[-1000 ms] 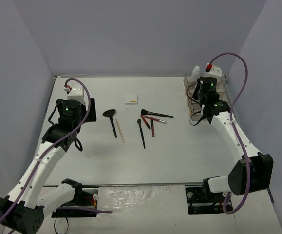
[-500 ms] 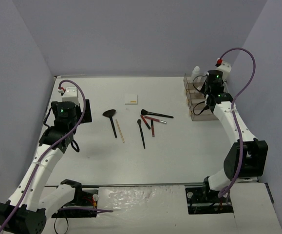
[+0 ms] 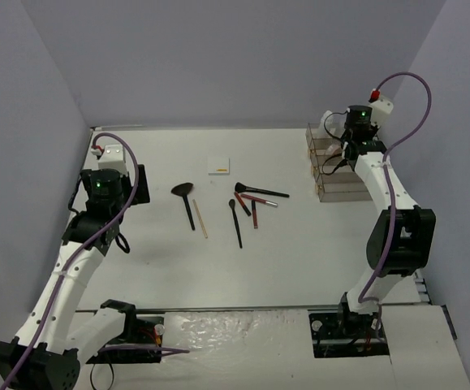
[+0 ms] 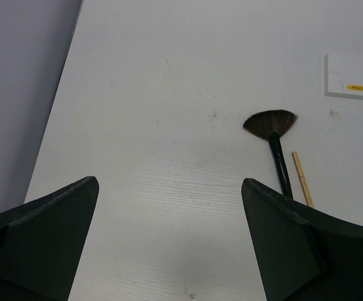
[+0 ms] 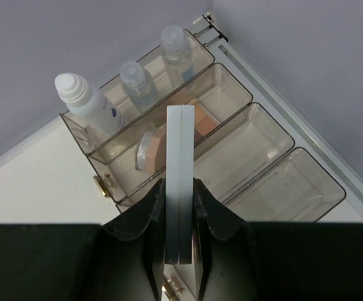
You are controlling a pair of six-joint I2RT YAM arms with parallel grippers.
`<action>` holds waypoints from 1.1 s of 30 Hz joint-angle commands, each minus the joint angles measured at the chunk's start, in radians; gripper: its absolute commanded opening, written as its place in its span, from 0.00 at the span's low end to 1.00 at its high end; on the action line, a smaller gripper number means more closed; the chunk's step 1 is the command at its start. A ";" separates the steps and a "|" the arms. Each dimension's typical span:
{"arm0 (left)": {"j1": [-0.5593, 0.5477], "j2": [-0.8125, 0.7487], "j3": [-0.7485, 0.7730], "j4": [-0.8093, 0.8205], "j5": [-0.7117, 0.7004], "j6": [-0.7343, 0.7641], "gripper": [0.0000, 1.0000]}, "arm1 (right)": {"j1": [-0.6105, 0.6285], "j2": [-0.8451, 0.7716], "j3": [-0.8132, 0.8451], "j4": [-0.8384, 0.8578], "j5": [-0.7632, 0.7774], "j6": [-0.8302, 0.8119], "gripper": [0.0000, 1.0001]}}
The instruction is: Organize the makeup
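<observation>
Jaws of the right gripper (image 5: pixel 180 194) are clamped on the flat faces of a thin white square pad (image 5: pixel 180 138), edge-up at frame centre above the clear organizer (image 5: pixel 306 188). The pad looks light, stiff and slick. The left gripper (image 4: pixel 168 183) gapes wide, empty.

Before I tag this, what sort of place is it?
Likely a robot lab cell: plain lavender-grey walls box in a white table, with a white left arm and right arm mounted at its edge.
</observation>
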State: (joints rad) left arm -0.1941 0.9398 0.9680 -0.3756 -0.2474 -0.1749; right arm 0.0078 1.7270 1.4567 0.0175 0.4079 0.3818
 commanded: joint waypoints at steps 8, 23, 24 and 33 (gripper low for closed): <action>0.039 -0.001 0.011 0.049 0.042 -0.018 0.97 | -0.032 0.169 0.218 0.041 0.108 0.030 0.00; 0.088 0.032 0.018 0.043 0.111 -0.051 0.97 | -0.108 0.424 0.394 0.040 0.157 0.262 0.00; 0.094 0.035 0.019 0.042 0.116 -0.055 0.97 | -0.111 0.440 0.406 0.039 0.157 0.276 0.00; 0.116 0.037 0.016 0.042 0.127 -0.063 0.97 | -0.115 0.518 0.450 0.055 0.184 0.349 0.00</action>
State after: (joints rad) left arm -0.0861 0.9749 0.9680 -0.3780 -0.1305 -0.2208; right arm -0.1101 2.2540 1.8468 -0.0038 0.5211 0.6657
